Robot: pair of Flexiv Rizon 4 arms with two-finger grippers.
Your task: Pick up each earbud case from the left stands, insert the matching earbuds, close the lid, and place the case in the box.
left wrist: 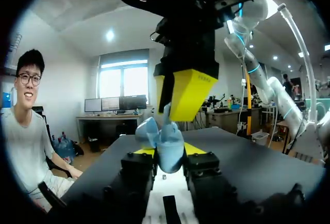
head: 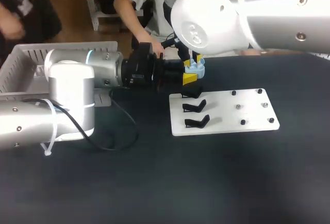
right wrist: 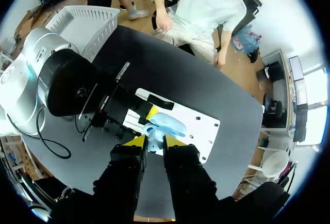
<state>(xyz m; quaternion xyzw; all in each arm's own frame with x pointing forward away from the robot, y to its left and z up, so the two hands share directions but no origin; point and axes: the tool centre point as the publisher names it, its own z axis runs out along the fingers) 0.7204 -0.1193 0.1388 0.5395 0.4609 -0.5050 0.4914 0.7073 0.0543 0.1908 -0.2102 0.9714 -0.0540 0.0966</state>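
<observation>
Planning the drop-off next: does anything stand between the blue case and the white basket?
Nothing visible blocks the way from the case to the basket; only the left arm spans that stretch, and the left pincer holds the case. The right pincer sits at the case from above and would likely need to back off first.

The table (head: 154,182) is not the only piece of furniture here, and its worktop is a dark, matte, near-black surface from edge to edge. The light on it is soft, giving a faint grey sheen toward the near edge.
</observation>
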